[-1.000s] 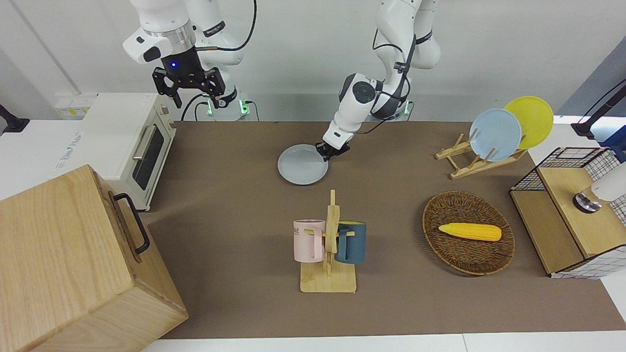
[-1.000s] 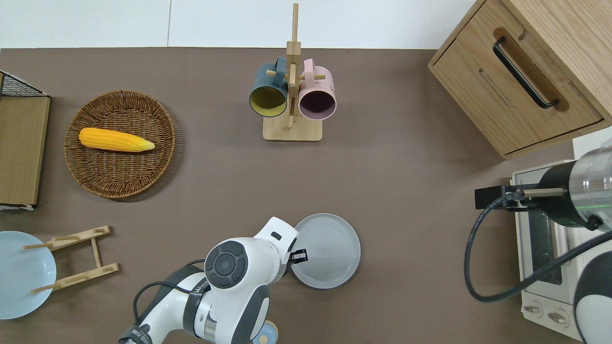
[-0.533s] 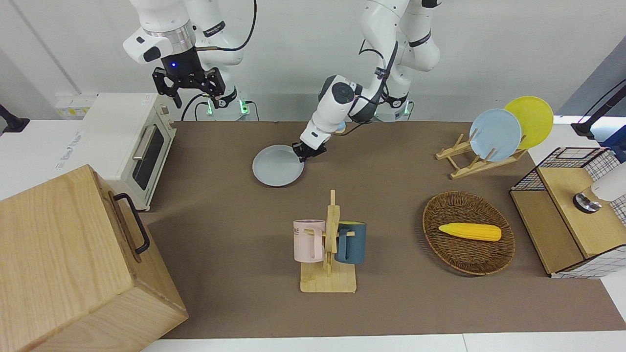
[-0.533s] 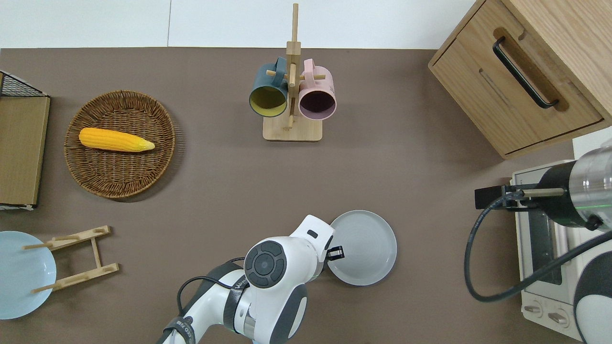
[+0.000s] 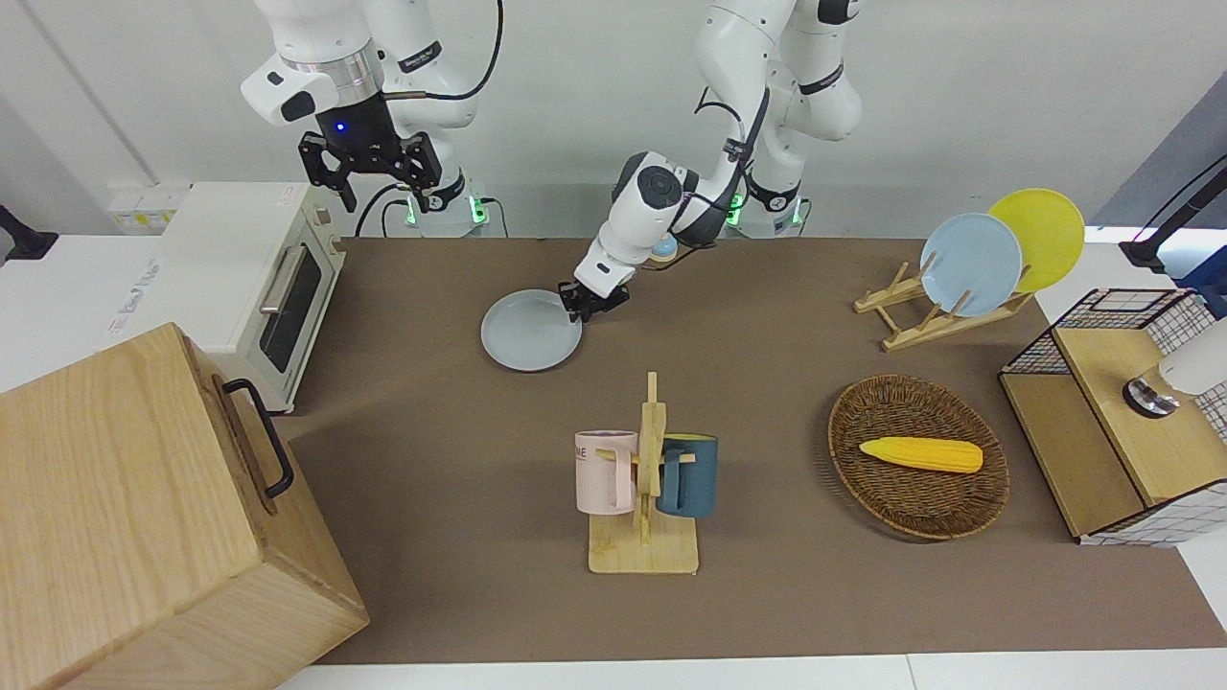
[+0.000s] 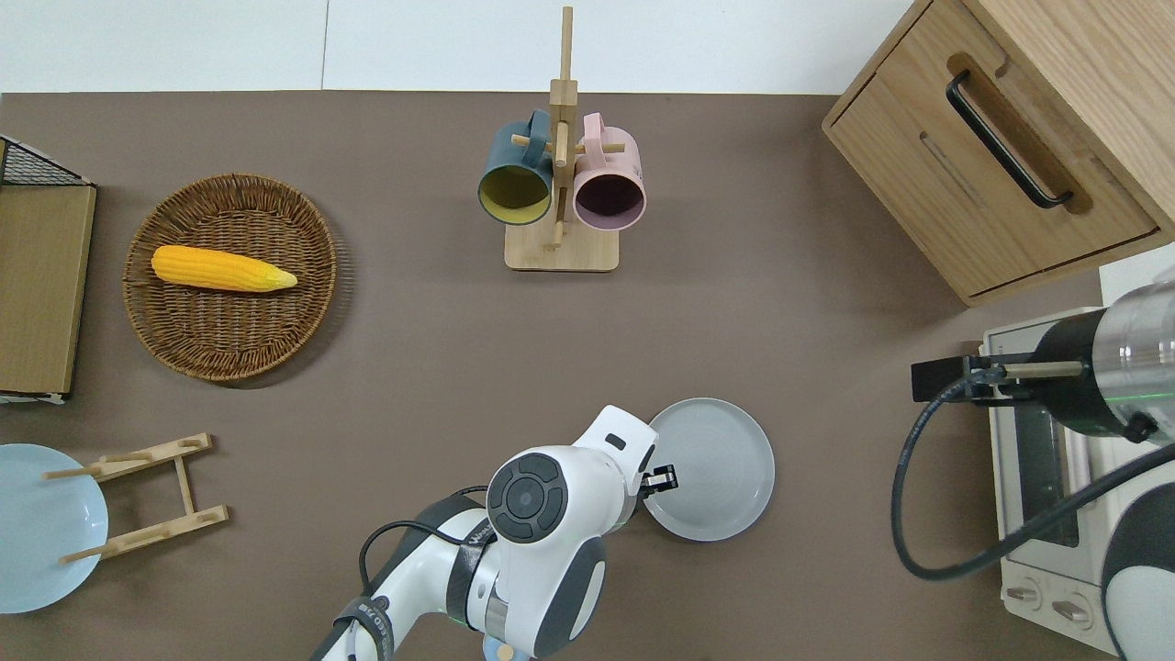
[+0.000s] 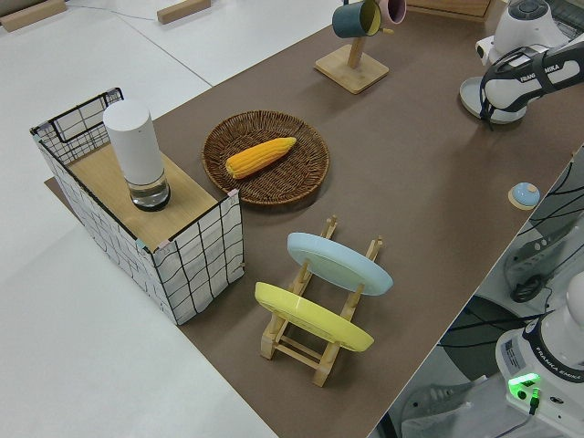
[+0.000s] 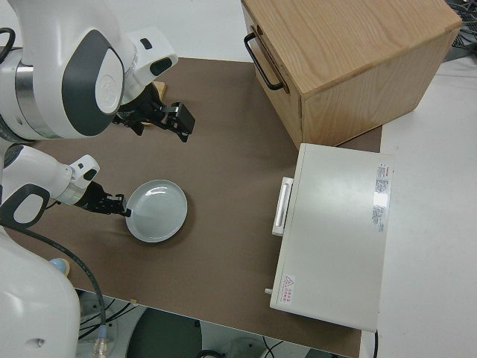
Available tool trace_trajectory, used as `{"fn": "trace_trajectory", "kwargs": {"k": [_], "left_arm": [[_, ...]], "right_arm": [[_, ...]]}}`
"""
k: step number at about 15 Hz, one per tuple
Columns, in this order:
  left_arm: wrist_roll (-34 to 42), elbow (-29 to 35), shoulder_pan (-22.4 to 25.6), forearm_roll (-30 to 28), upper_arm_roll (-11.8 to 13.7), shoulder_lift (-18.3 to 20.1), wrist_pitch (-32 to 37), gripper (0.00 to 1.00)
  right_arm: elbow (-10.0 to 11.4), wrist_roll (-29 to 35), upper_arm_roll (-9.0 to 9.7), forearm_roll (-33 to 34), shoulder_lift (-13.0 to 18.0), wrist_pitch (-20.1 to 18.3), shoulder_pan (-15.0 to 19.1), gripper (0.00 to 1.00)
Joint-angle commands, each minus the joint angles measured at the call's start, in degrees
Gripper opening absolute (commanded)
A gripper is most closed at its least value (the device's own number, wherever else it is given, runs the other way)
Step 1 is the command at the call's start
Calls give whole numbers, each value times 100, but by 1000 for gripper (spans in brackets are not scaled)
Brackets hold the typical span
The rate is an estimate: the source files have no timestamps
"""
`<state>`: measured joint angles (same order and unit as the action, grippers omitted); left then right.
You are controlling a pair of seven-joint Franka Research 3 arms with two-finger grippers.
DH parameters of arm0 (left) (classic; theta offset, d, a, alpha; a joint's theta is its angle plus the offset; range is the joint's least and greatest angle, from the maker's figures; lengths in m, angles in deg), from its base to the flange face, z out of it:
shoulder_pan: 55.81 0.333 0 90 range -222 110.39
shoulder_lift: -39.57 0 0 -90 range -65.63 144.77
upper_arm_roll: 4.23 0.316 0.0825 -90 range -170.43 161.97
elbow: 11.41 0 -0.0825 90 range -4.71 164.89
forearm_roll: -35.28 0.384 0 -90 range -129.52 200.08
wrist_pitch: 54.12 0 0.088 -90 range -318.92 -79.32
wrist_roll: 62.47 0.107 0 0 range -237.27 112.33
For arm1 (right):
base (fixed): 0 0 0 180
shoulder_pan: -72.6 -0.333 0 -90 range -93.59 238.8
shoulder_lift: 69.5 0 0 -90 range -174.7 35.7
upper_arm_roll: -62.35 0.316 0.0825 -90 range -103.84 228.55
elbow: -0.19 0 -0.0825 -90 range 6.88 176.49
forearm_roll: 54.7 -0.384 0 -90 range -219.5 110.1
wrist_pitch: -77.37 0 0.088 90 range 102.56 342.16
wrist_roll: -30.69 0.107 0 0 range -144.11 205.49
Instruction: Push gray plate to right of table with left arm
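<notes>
The gray plate [image 5: 530, 331] [image 6: 709, 468] [image 8: 156, 210] lies flat on the brown table [image 5: 431, 431] [image 6: 780, 303], nearer to the robots than the mug rack. It sits between the table's middle and the toaster oven. My left gripper [image 5: 585, 304] [image 6: 663, 479] [image 8: 118, 205] is low at the table, pressed against the plate's rim on the side toward the left arm's end. The arm's white wrist hides part of that rim in the overhead view. My right gripper [image 5: 369, 177] [image 8: 160, 119] is parked with its jaws spread apart and nothing in them.
A toaster oven [image 5: 249, 278] [image 6: 1037, 459] and a wooden cabinet [image 5: 144, 517] stand at the right arm's end. A mug rack [image 5: 644, 479] holds two mugs. A wicker basket with corn [image 5: 917, 455], a plate rack [image 5: 959, 278] and a wire shelf [image 5: 1122, 412] are toward the left arm's end.
My left gripper has slid along the table toward the right arm's end, and the gray plate has moved with it toward the toaster oven. The right arm has not moved.
</notes>
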<state>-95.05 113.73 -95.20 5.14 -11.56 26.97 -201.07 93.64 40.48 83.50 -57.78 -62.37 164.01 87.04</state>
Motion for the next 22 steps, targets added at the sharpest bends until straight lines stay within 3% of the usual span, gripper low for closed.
{"fn": "trace_trajectory", "kwargs": {"k": [1, 2, 7, 12, 13, 14, 16, 19, 22], "left_arm": [[-55, -95, -130, -106, 109, -102, -80, 787], [-90, -95, -122, -106, 109, -76, -37, 987], [6, -69, 413, 0, 117, 345, 936, 991], [549, -104, 1081, 666, 538, 1004, 2429, 991], [681, -260, 1117, 894, 818, 1032, 2903, 991], [813, -506, 1231, 1044, 925, 1067, 3256, 991], [1077, -963, 1486, 1221, 979, 1085, 3820, 993], [1140, -1420, 1592, 1598, 1303, 1085, 4330, 993], [1682, -1642, 1908, 2055, 1357, 1093, 4622, 993]], "right_arm": [[156, 58, 83, -123, 157, 2, 139, 996], [156, 58, 83, -123, 157, 2, 139, 996], [156, 58, 83, -123, 157, 2, 139, 996], [156, 58, 83, -123, 157, 2, 139, 996], [156, 58, 83, -123, 157, 2, 139, 996], [156, 67, 83, -123, 157, 2, 139, 996], [156, 67, 83, -123, 157, 2, 139, 996], [156, 58, 83, -123, 157, 2, 139, 996], [156, 58, 83, -123, 157, 2, 139, 996]]}}
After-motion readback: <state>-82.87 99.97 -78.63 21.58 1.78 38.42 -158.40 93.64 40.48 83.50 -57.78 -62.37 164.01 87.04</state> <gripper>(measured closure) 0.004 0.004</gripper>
